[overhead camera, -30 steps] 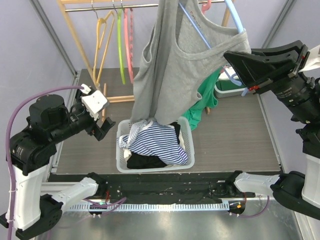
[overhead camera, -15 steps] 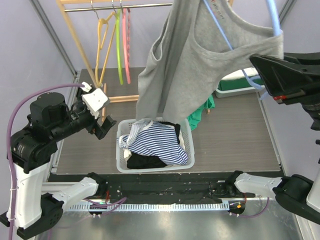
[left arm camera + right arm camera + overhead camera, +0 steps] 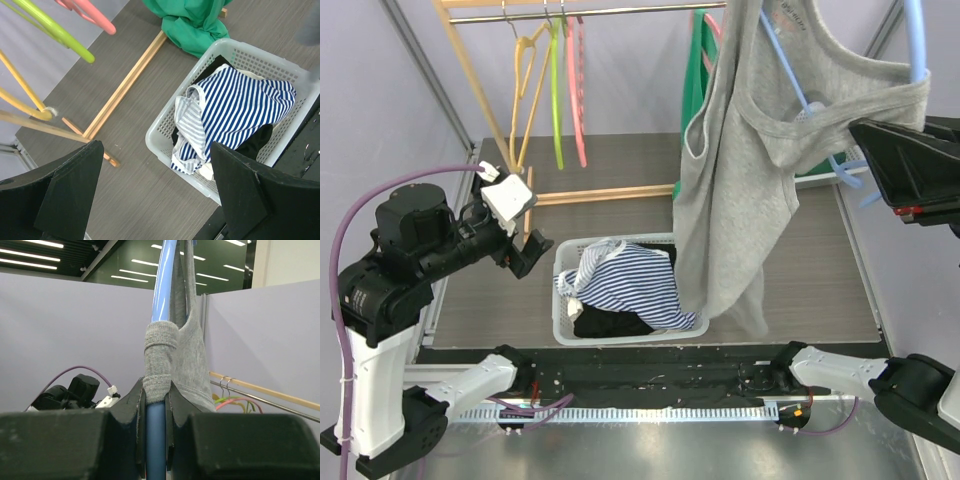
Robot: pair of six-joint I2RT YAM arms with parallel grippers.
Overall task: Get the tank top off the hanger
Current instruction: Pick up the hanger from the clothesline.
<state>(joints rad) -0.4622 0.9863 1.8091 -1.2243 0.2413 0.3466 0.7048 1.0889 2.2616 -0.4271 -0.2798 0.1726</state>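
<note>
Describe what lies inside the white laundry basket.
A blue-and-white striped shirt lies on top, with a black garment beneath it. Whatever is under those is covered, and the hanging tank top hides part of the basket from above.

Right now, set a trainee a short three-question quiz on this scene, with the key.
1. What is the right hand shut on? A) the blue hanger carrying the grey tank top; B) a pink hanger; C) the green garment.
2. True or false: the left hand is open and holds nothing.
3. Fill in: the striped shirt lies in the white ____.
Key: 1 A; 2 true; 3 basket.
</note>
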